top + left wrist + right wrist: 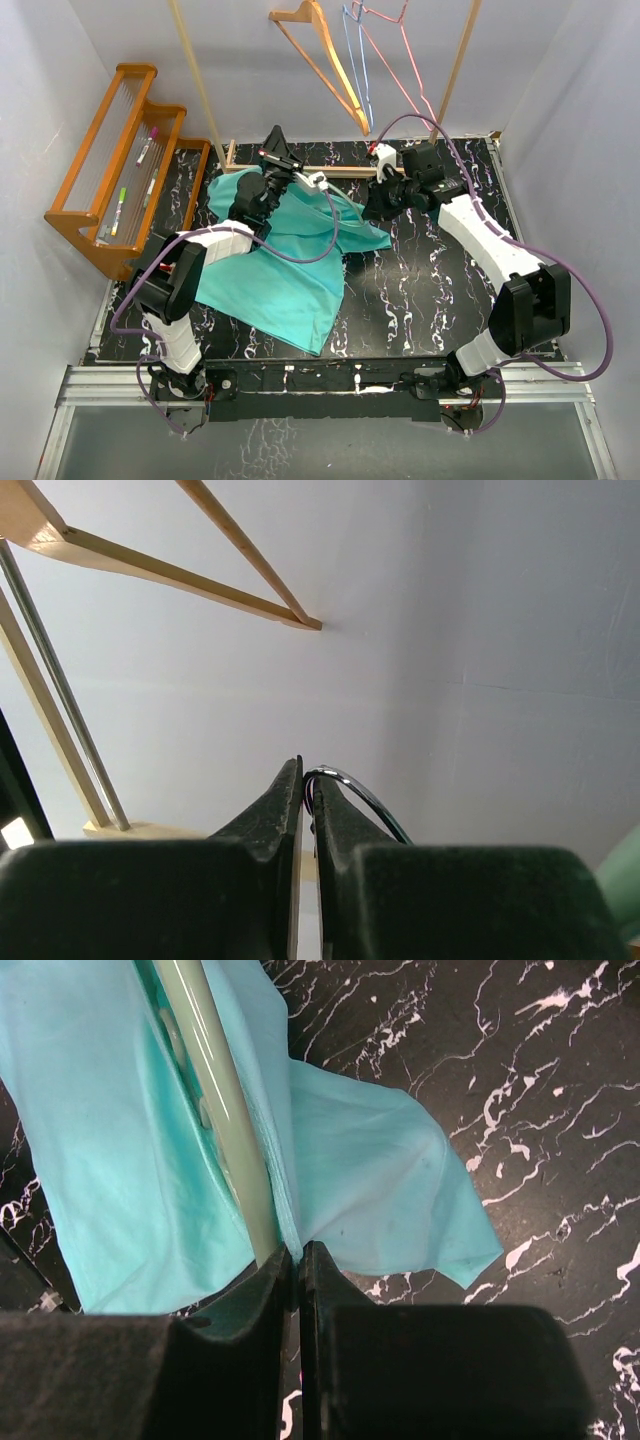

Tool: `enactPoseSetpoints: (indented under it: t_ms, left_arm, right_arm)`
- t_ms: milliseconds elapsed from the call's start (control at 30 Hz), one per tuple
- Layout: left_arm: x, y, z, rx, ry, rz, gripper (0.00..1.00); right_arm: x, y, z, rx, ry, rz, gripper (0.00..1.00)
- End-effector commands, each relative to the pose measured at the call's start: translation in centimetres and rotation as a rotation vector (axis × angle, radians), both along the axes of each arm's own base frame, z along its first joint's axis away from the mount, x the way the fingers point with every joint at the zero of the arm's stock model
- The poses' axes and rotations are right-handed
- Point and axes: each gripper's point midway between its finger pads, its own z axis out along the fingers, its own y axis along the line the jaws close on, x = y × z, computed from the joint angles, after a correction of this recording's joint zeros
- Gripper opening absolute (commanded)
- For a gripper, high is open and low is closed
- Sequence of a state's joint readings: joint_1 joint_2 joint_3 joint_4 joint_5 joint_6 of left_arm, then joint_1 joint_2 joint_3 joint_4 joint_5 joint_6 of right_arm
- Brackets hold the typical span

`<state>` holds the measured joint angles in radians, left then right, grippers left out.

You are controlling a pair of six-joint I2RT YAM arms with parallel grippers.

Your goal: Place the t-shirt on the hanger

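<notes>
We have both claws on the hanger, which lies toward the far side of the table, tucked inside the upper part of the t-shirt. The right gripper is clamped on the end of one pale green arm, with teal cloth draped on both sides of the bar. The left gripper is pinched tight on a thin curved chrome piece. We take this for the hanger's hook, though that camera shows mostly wall, so we are not sure.

We judge the step in hand to be seating the shoulders on the hanger. To do it well, we hold the hook steady as an anchor and ease the cloth along the arm. We must not drag the bar back out of the neck, and a hard pull apart could bend the slim plastic.

The shirt's lower corner lies close to the near edge, so we avoid tugging that way. Open marble lies to the right. Overhead hang the orange wooden hanger and the wire hangers, and the wooden rack stands just off the left edge, so any lift should stay low and central
</notes>
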<state>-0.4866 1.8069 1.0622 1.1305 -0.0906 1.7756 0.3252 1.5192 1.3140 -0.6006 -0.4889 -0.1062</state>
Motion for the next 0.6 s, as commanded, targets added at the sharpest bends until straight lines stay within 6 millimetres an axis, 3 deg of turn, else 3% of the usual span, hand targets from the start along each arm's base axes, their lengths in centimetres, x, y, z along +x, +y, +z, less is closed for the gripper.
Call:
enactPoseSetpoints:
  t_ms: [0, 267, 567]
  left_arm:
    - [-2.3, 0.5, 3.3, 0.049, -0.149, -0.019, 0.00]
    - [-1.8, 0.7, 2.6, 0.066, -0.119, 0.008, 0.00]
    - [0.4, 1.0, 2.7, 0.064, -0.104, 0.087, 0.00]
  right_arm:
    - [1.0, -0.5, 4.0, 0.000, -0.088, -0.021, 0.08]
    - [1.2, 0.1, 4.9, 0.016, -0.069, -0.005, 0.08]
    - [0.0, -0.1, 3.8, -0.001, -0.028, -0.011, 0.08]
